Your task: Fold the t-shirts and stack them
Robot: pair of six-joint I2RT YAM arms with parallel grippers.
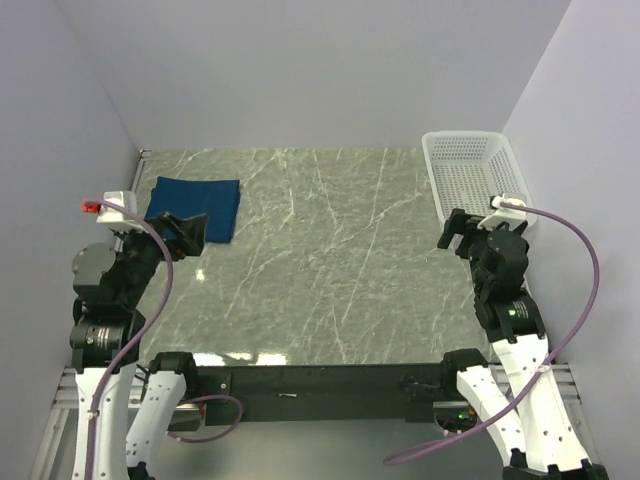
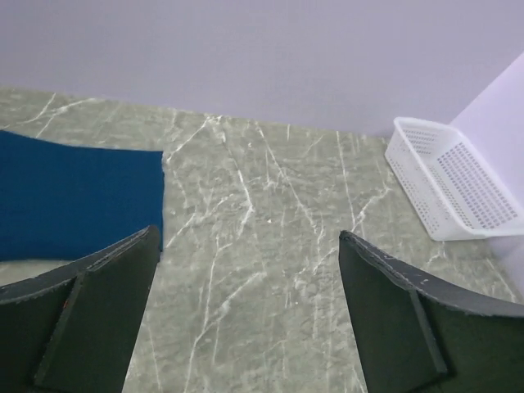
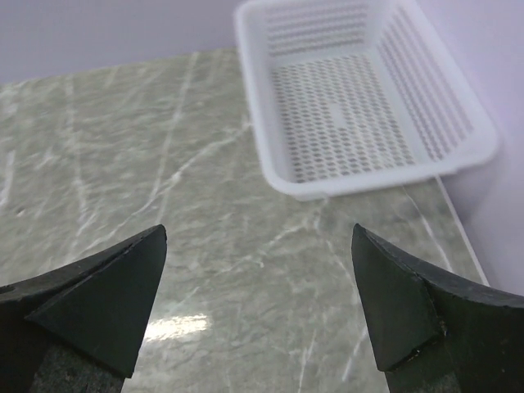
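Observation:
A dark blue t-shirt (image 1: 198,205) lies folded into a flat rectangle at the table's far left; the left wrist view shows it (image 2: 74,196) at the left edge, no print showing. My left gripper (image 1: 185,232) hovers at the shirt's near edge, jaws wide open with only marble between them (image 2: 250,237). On the right side my right gripper (image 1: 462,233) hangs open over bare table (image 3: 258,233), just in front of the basket, holding nothing.
A white plastic mesh basket (image 1: 470,175) stands at the far right corner, nothing visible inside (image 3: 360,90). Pale walls close the table on the left, back and right. Grey-green marble tabletop (image 1: 330,270) stretches between the arms.

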